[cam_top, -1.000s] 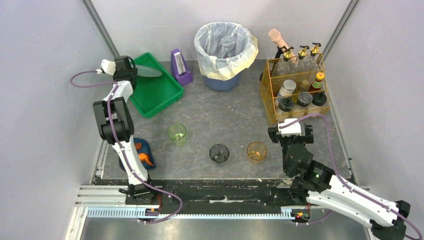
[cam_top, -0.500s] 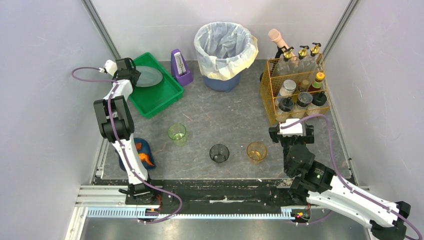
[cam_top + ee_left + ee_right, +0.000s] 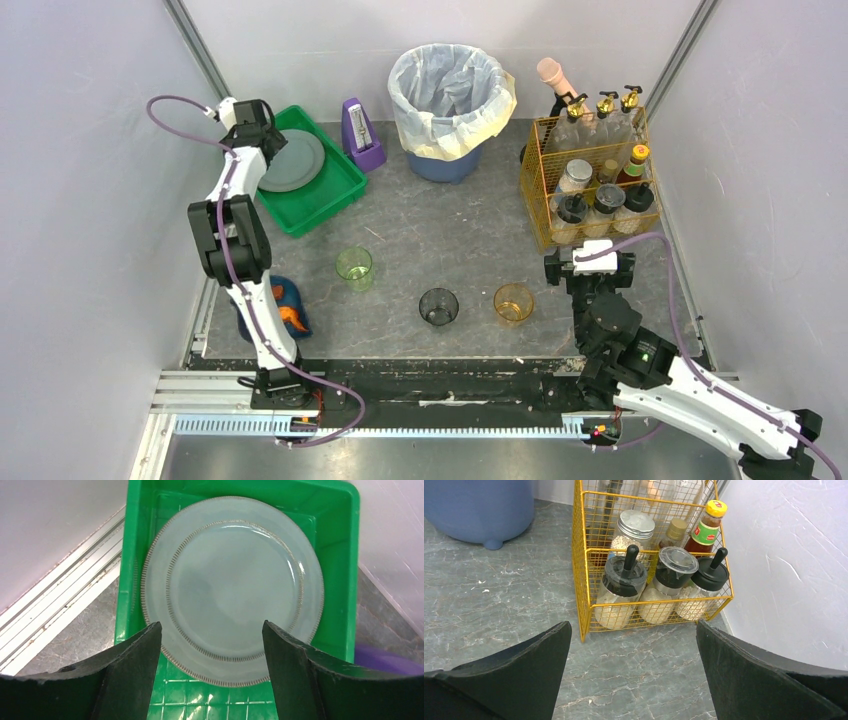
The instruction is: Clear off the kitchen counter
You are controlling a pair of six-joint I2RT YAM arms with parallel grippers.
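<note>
The kitchen counter [image 3: 440, 235] is dark grey marbled stone; it also shows in the right wrist view [image 3: 634, 670]. On it stand a green cup [image 3: 354, 266], a dark cup [image 3: 438, 306] and an amber cup [image 3: 513, 302]. A grey plate [image 3: 293, 161] lies flat in the green tray [image 3: 330, 195]. In the left wrist view the plate [image 3: 232, 580] fills the far part of the tray [image 3: 335, 540]. My left gripper [image 3: 266, 138] is open and empty above the plate's near edge [image 3: 211, 630]. My right gripper [image 3: 591, 256] is open and empty over bare counter in front of the yellow basket [image 3: 634, 630].
A yellow wire basket [image 3: 590, 180] of jars and bottles stands at the back right. A lined blue bin [image 3: 450, 100] and a purple wedge-shaped item [image 3: 360, 133] stand at the back. A blue and orange object [image 3: 283, 305] lies by the left arm. Walls close both sides.
The plate was tilted in my left gripper over the tray; now it lies flat in the tray and the gripper has opened and drawn back. My right arm barely moved.
</note>
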